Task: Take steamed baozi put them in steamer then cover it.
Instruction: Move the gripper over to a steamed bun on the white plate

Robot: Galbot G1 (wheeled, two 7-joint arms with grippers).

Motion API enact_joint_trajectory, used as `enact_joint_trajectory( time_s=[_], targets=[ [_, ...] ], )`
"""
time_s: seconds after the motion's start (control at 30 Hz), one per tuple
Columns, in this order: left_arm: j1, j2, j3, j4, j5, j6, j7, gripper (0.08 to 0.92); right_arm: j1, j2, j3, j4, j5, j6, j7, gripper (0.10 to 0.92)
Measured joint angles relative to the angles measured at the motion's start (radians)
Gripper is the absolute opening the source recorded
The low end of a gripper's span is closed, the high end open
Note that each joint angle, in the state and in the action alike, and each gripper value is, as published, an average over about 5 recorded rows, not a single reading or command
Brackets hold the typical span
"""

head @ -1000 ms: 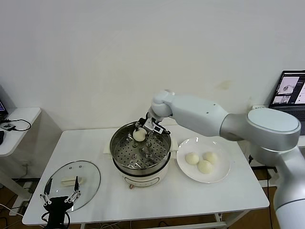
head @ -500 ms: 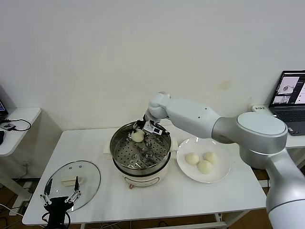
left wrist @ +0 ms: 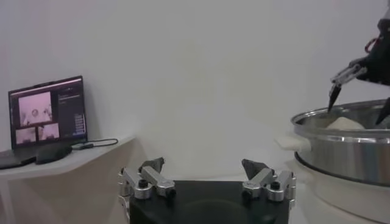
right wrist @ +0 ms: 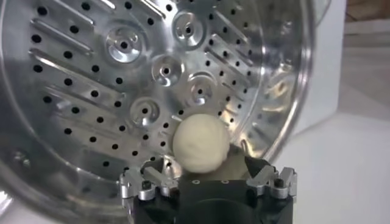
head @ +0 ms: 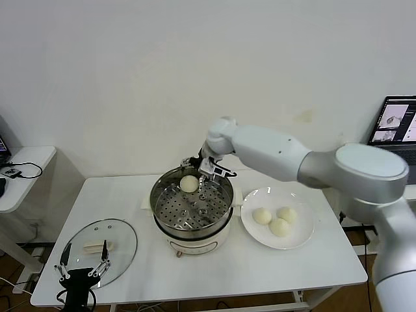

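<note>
The steamer stands mid-table, its perforated tray bare except for one baozi lying at the back. My right gripper hovers just above and behind that baozi, open and empty. In the right wrist view the baozi rests on the tray between the spread fingers of my right gripper, apart from them. Three more baozi lie on the white plate. The glass cover lies flat at the front left. My left gripper is parked at its near edge, open.
The left wrist view shows my left gripper, the steamer's wall and the right gripper's fingertips over it. A laptop stands at the far right. A side table with cables is at the left.
My right gripper has opened and let go of the baozi, which now lies on the tray. The gripper has risen slightly toward the pot's back rim. The left arm has not moved.
</note>
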Motion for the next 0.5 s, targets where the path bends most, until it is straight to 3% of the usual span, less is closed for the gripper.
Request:
enact_joint_trajectory(
  time_s=[0.27,0.5],
  targets=[
    [-0.012,0.014,0.001,-0.003,-0.006,0.008,0.001,0.823,0.127,-0.205,-0.031,0.239,0.206,-0.289,-0.071,0.823],
    [-0.023,0.023,0.000,-0.007,-0.015,0.021,0.001,0.823,0.167,-0.414,-0.044,0.407,0.290,-0.478,-0.094,0.823]
  ],
)
